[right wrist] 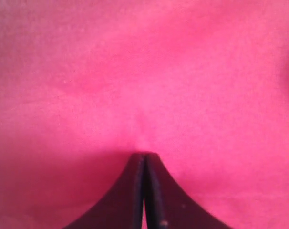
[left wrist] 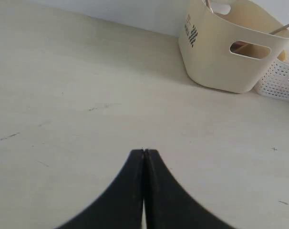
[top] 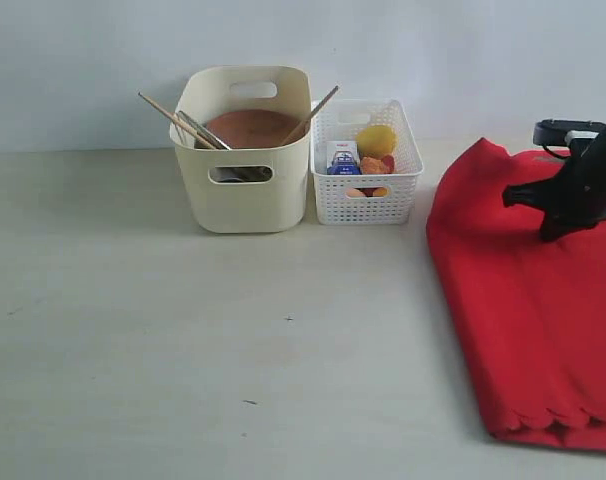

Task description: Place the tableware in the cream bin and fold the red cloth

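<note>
Red cloth (top: pixel 523 320): scalloped hem near, pinch far
It runs near-to-far on the table's (top: pixel 183 350) right; right tool (top: pixel 513 196), closed, pinches a pucker near its far end (left tool (left wrist: pixel 143 151) shut, empty, well left); tableware (top: pixel 253 128) sits in the far cream bin (top: pixel 245 205).

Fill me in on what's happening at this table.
The tableware sits in the cream bin, with the chopsticks sticking out. The right pincer is shut on the red cloth, which lies on the table. The left pincer is shut, holding nothing, over a bare part of it.
</note>
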Controlling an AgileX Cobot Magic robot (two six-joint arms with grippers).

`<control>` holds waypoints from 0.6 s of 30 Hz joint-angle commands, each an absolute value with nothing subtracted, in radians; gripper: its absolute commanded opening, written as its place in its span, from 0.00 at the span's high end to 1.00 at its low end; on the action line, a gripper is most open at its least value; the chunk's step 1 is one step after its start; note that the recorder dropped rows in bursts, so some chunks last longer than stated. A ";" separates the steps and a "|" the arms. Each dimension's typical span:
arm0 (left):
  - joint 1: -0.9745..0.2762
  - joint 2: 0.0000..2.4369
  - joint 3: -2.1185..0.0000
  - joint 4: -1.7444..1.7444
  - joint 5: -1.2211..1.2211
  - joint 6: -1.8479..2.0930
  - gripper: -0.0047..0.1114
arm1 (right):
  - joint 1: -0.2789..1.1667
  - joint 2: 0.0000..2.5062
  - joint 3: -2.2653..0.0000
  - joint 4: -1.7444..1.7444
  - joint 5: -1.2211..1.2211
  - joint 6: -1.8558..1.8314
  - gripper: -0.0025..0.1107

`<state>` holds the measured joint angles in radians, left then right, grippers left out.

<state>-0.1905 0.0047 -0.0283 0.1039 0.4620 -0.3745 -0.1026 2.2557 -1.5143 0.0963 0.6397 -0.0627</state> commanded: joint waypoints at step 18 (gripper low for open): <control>-0.187 0.000 -0.025 0.101 0.450 -0.375 0.96 | -0.104 2.636 -2.044 0.260 0.761 0.053 0.97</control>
<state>-0.1905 0.0047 -0.0283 0.1039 0.4620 -0.3745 -0.1045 2.5559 -2.0432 0.2837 0.6934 0.0288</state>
